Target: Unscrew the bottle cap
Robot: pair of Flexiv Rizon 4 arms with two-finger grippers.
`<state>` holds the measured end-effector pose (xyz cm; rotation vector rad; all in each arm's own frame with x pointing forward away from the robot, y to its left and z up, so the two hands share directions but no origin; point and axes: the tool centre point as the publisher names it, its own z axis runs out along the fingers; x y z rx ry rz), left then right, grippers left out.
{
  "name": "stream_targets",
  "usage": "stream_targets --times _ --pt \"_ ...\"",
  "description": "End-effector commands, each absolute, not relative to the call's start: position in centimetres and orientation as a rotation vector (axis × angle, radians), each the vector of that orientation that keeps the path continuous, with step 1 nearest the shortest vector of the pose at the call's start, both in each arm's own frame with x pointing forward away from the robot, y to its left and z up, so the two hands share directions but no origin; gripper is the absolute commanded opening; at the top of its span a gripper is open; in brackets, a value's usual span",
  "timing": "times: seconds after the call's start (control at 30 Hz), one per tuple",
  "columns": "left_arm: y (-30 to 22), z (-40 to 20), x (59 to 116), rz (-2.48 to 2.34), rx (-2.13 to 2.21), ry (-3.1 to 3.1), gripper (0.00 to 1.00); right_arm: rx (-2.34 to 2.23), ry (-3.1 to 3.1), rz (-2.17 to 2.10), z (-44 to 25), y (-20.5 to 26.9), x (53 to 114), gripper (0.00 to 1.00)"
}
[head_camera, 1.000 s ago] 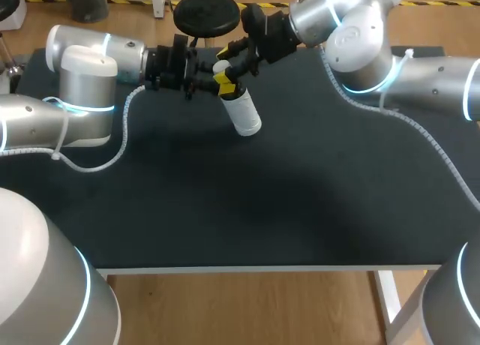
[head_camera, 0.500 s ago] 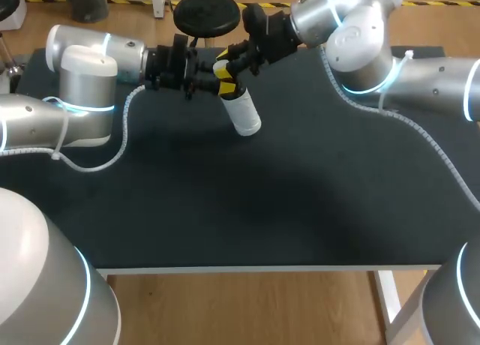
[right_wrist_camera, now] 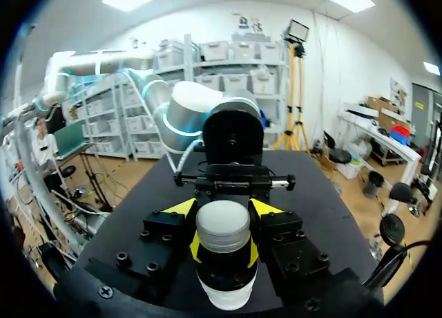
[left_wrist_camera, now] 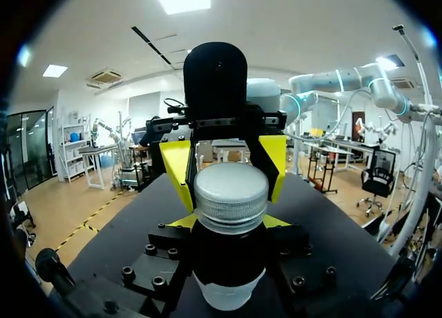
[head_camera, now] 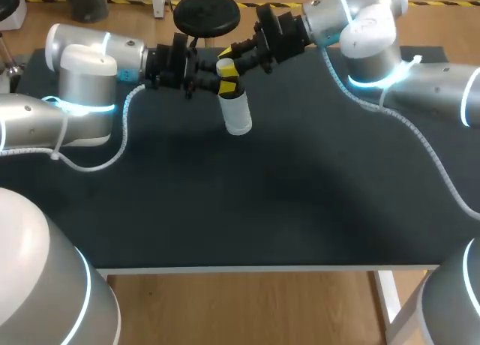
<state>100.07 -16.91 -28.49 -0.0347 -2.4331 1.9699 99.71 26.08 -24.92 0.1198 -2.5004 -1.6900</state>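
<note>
"Two grippers on one bottle (head_camera: 238, 114)? Where is it?"

"Yes. I hold it up in the air over the far side of the table (head_camera: 300, 202), cap end up and tipped a little. My left gripper (left_wrist_camera: 229, 223) is clenched on the bottle, just under the cap (left_wrist_camera: 231, 193). My right gripper (right_wrist_camera: 223, 250) comes in from the other side. Its yellow fingers (left_wrist_camera: 178, 174) press on the cap from two sides, as far as I can tell."

"How do you get the cap off well?"

"I think the left one should grip tight and not move, and only the right wrist should turn. The turn must go round the bottle's own long line, or the cap may jam, or the bottle may twist out. I would squeeze just hard enough not to slip. When the wrist can turn no more, I would let go, turn back and grab again. No pulling until the cap is loose."

"Any name or words on it?"

"None that I can read. The bottle looks white, with a wide black band under the cap. The cap is pale with fine ribs round it. My own fingers hide part of the side."
</note>
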Motion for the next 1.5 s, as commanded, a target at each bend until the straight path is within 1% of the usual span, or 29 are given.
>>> stream_targets --times 0.03,0.4,0.67,1.23,1.5 --pt "-16.8 -28.8 100.2 1.968 -0.032 -2.434 0.00 0.252 -2.383 -1.622 -25.0 26.5 100.8 0.00" --pt "-16.8 -28.8 100.2 1.968 -0.032 -2.434 0.00 0.490 -2.238 -1.522 -25.0 27.2 100.7 0.00" --pt "-16.8 -28.8 100.2 1.968 -0.032 -2.434 0.00 0.594 -2.143 -1.515 -25.1 26.4 100.9 0.00" --pt "-16.8 -28.8 100.2 1.968 -0.032 -2.434 0.00 0.914 -1.936 -1.333 -25.2 25.1 102.1 0.00" --pt "-16.8 -28.8 100.2 1.968 -0.032 -2.434 0.00 1.040 -1.861 -1.206 -25.2 25.4 101.8 0.00"
